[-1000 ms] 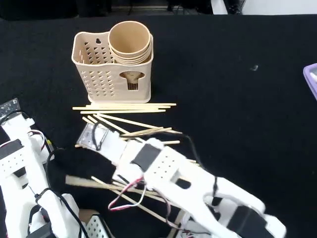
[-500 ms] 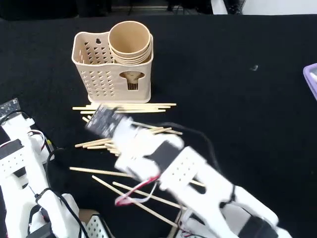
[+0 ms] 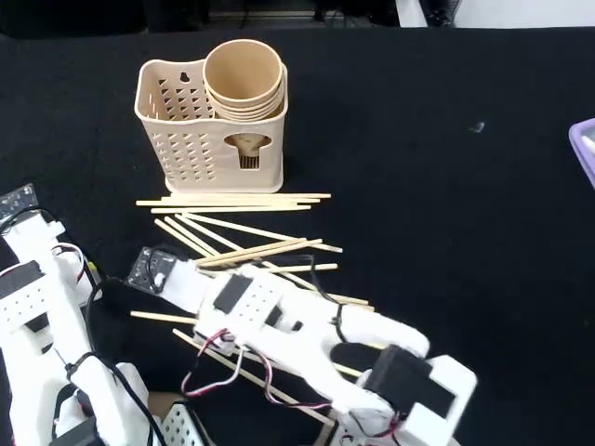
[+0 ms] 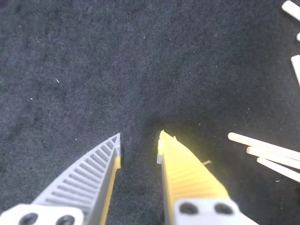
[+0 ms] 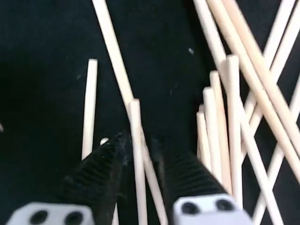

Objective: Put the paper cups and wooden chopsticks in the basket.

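**Right pincer back from the basket, low over the loose sticks**

Half a second ago the right arm (image 3: 279,321) was stretched up to the neat row of chopsticks (image 3: 232,202) just in front of the basket (image 3: 186,149). It has now drawn back toward the table's near left, uncovering some of the loose wooden chopsticks (image 3: 256,249) and hiding others. The basket and the paper cups (image 3: 244,79) have not moved (the cups are stacked in the basket's right compartment).

A purple object (image 3: 584,144) pokes in at the far right edge, well apart from everything. The right arm lies across the nearer sticks and hides part of them.

In its wrist view, the right gripper (image 5: 143,145) has its jaws only narrowly parted. One stick (image 5: 135,122) runs lengthwise into the gap, close against one jaw, and I can't see it clamped. More sticks crowd just beside the other jaw.

The left gripper (image 4: 139,139) hangs over bare black cloth (image 4: 140,56), slightly spread and holding nothing, with a few stick ends (image 4: 262,151) near one side.
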`<action>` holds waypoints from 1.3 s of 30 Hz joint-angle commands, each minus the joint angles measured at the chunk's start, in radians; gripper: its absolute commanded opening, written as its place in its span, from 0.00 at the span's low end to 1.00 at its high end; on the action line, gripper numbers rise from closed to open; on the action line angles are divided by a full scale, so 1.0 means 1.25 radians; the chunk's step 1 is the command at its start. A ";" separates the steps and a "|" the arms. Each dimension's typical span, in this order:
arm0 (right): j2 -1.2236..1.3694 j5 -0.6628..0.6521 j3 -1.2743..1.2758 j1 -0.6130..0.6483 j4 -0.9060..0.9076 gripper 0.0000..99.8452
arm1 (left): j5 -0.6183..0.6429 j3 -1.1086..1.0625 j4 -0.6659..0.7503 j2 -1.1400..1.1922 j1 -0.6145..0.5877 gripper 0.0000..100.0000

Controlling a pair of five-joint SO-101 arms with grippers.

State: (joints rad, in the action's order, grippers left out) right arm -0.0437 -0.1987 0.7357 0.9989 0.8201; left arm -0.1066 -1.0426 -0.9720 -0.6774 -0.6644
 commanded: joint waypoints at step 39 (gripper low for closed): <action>-0.569 -0.023 -0.438 -0.322 0.145 0.01 | -0.004 0.004 0.012 -0.010 0.009 0.13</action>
State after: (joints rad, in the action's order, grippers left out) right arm -0.6974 -0.3291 0.3905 0.6183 1.0656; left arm -0.1066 -1.0426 -0.9705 -0.6774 -0.6644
